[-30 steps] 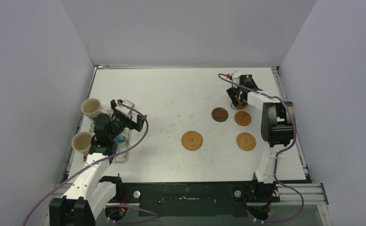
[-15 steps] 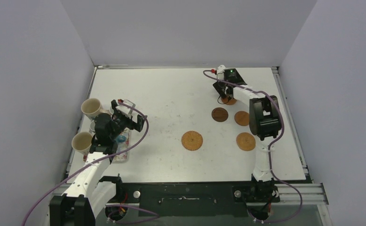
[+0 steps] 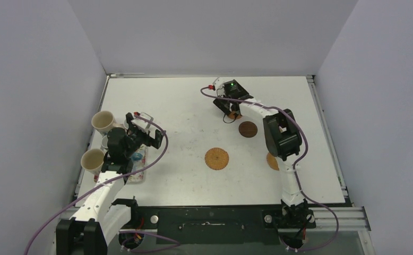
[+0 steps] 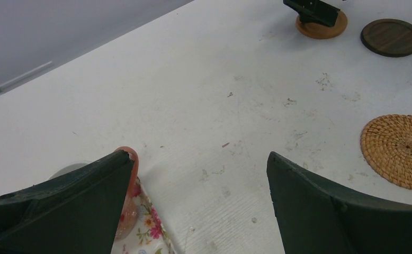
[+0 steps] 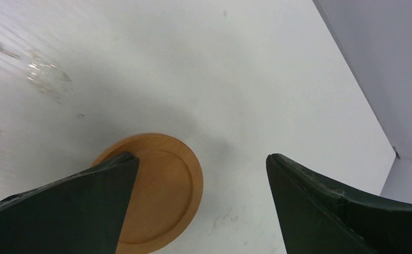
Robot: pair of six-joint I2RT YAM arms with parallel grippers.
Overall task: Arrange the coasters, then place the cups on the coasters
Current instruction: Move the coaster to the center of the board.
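Arranging stage, placing not begun: R gripper (image 5: 201,157), spread, over smooth orange round coaster (image 5: 164,203), upper centre of top view; L gripper (image 4: 198,155), spread/empty, beside unplaced cream ceramic mugs (image 3: 103,122) at left.

Right wrist: wooden coaster (image 5: 159,190) runs under the jaw on the picture's left and off the bottom edge. Mostly the part between the right jaws shows. From the top it's mostly covered by those jaws.
Orange coaster (image 3: 271,161), back toward the base from the right jaws, is half hidden by the right arm (image 3: 278,138). Surface too small to tell.
Left wrist: pink cup (image 4: 134,164) mostly behind the jaw on the picture's left. Floral tray (image 4: 150,233) cut by the bottom edge. Pale rim (image 4: 69,170) beside the cup, can't identify. Woven coaster (image 4: 400,159), ahead of the other jaw, clipped at the right edge.
Top: blue cup (image 3: 137,157) under the left jaws, mostly covered.
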